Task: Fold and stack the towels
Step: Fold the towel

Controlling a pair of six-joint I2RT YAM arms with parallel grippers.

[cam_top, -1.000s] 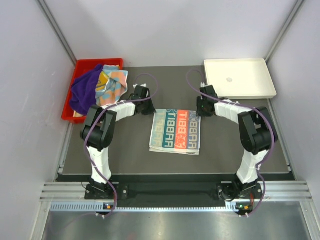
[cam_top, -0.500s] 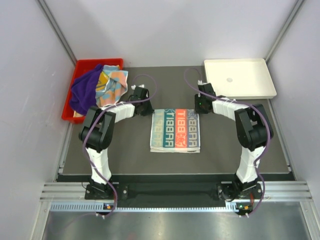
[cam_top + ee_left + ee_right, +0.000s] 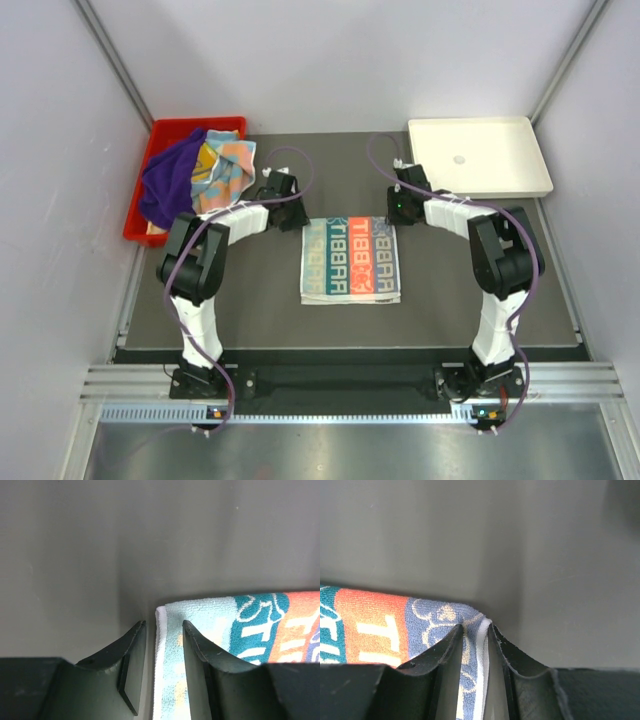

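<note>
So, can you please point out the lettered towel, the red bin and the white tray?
lettered towel (image 3: 350, 260), top view, middle of the cloth.
red bin (image 3: 172, 128), top view, far wall.
white tray (image 3: 500, 150), top view, bare floor.

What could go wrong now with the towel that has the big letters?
1. The right gripper pinches one far corner of the teal, orange and white lettered towel, while the left gripper stands open around the other far corner. If the right arm pulls now, the fold could skew.
2. One left finger sits over the cloth's edge; backing off could snag it and rumple that corner.
</note>
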